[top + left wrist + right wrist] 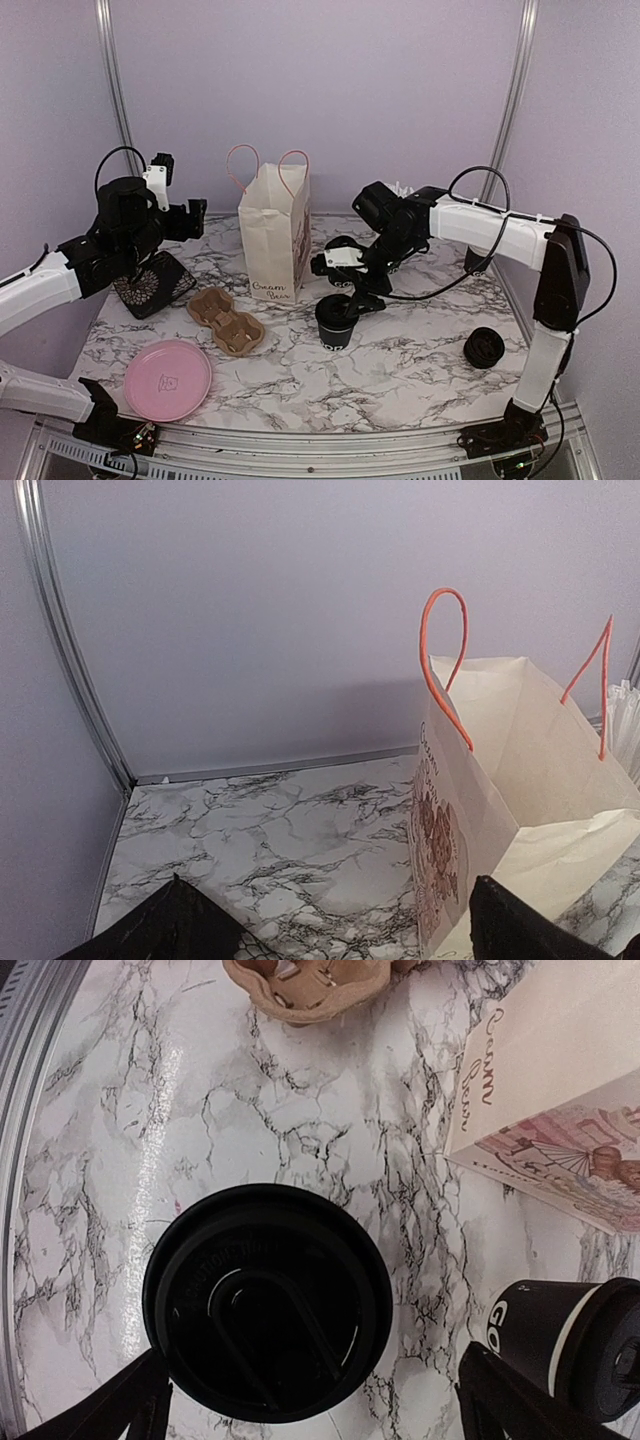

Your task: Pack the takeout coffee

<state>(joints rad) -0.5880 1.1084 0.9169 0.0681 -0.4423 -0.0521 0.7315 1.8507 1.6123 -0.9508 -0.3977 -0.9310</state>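
Right claw [315,1390], spread wide and empty, hangs directly above the upright takeout coffee [336,325] on the desk [400,370], its black lid [265,1300] lying between the fingers [500,1405].

Black takeout coffee [336,322]; white black-veined marble table [400,360]; cream bag [273,240]; pink plate [167,378].

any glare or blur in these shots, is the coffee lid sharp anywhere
Right wrist: the lid is sharp, its embossing faintly lit; bright sheen on the table to its left. Left wrist: the bag is clear, the near fingers just dark blurs. Top external: even, soft light; the black cup shows little detail.
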